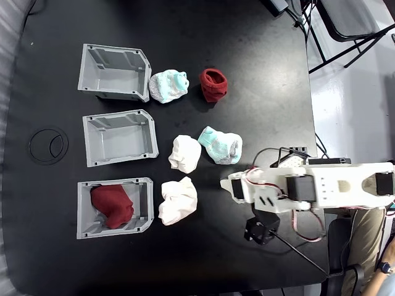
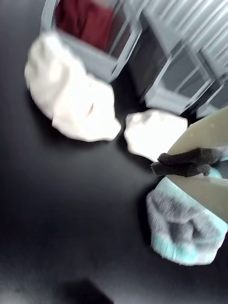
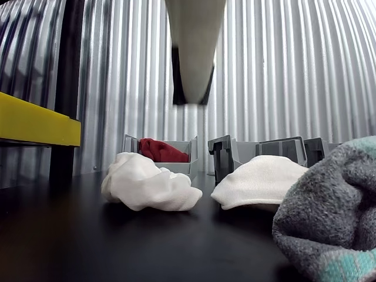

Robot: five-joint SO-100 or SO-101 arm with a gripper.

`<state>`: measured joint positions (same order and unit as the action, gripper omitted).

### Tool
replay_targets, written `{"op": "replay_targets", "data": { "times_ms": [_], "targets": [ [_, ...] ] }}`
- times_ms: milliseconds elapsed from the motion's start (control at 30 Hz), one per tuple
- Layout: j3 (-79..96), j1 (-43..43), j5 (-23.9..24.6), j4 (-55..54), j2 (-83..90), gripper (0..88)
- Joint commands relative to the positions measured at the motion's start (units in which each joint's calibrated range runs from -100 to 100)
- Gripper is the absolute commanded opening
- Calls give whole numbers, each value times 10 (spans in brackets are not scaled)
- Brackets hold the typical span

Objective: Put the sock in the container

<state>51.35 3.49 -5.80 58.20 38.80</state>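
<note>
The maroon sock (image 1: 113,205) lies bunched inside the container (image 1: 114,182), the nearest of three grey ribbed bins in the fixed view. The wrist view shows the sock (image 2: 83,21) blurred at the top edge, behind the container's wall (image 2: 95,57). In the other view the sock (image 3: 161,151) peeks over the container's rim (image 3: 176,167). My gripper (image 1: 227,185) hangs well to the right of the bin, past a white sock, and is apart from everything. Its jaws look shut with nothing between them in the wrist view (image 2: 159,166) and the other view (image 3: 191,97).
Two empty grey bins (image 1: 117,139) (image 1: 113,72) stand beside the container. Two white socks (image 1: 179,200) (image 1: 185,153), two mint-and-white socks (image 1: 220,145) (image 1: 168,85) and a ring-shaped dark red sock (image 1: 213,84) lie on the black table. A person's arm (image 1: 379,265) is at the lower right.
</note>
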Motion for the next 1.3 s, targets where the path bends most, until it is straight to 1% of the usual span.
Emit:
{"op": "replay_targets", "data": {
  "times_ms": [0,167,467,633,1267],
  "targets": [
    [0,-3,-2,-3,111,13],
    [15,-6,-2,1,217,13],
    [117,-7,-3,1,337,13],
    [138,-7,-3,1,360,13],
    [136,-7,-3,1,359,13]
  ]
}}
